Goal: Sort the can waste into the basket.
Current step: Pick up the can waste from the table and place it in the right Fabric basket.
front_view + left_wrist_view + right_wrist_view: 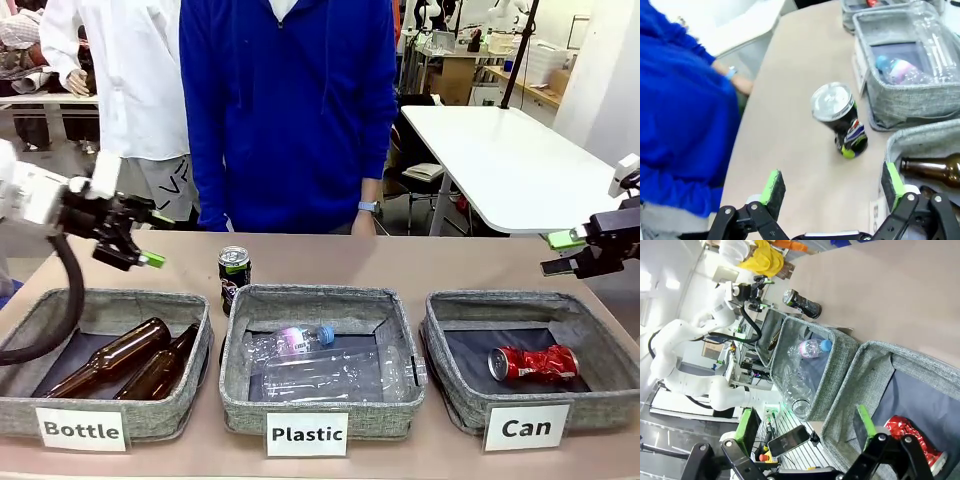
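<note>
A dark can (234,275) with a green band and silver top stands upright on the table, just behind the gap between the "Bottle" and "Plastic" baskets. It appears higher up and ahead of the fingers in the left wrist view (840,117). My left gripper (150,238) (832,182) hovers open to the can's left, holding nothing. A crushed red can (533,363) (912,437) lies inside the grey "Can" basket (450,385) (860,375) at the right. My right gripper (558,253) (805,425) hangs open and empty above that basket's far right corner.
The "Bottle" basket (20,405) holds two brown glass bottles (110,358). The "Plastic" basket (240,400) holds clear plastic bottles (320,360). A person in a blue top (290,110) stands at the far edge, one hand (365,222) near the table.
</note>
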Motion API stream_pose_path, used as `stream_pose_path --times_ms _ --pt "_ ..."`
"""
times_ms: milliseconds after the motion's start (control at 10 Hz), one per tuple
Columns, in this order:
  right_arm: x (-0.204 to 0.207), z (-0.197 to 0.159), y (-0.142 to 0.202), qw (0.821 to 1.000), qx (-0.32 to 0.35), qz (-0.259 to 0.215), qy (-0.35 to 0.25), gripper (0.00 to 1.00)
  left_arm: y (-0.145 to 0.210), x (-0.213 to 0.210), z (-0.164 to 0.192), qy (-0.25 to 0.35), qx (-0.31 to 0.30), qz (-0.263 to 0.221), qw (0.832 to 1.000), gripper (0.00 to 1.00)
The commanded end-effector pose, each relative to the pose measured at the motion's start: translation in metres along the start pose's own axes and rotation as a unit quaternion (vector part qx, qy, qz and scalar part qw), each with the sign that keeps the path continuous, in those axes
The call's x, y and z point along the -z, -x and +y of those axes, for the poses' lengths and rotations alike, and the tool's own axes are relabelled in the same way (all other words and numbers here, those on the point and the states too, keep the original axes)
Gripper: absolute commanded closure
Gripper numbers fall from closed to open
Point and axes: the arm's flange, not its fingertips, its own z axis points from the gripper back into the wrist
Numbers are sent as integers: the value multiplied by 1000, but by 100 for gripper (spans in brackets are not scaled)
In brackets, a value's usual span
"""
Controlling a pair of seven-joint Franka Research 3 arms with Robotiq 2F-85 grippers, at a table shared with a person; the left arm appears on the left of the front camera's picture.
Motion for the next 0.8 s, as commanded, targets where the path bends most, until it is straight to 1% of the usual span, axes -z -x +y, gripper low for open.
stream_pose_path --times_ms 0,200,400,700 --pt "-2 0 0 1000 -9 1 -4 0 1 26 20 50 8 9 999 0" --pt "-2 0 0 1000 -9 1 -4 0 4 54 30 71 -3 27 997 0" --pt "-2 0 0 1000 -9 1 -4 0 9 73 35 103 -16 21 994 0" --pt "-2 0 0 1000 -9 1 -4 0 10 90 38 122 -23 5 992 0"
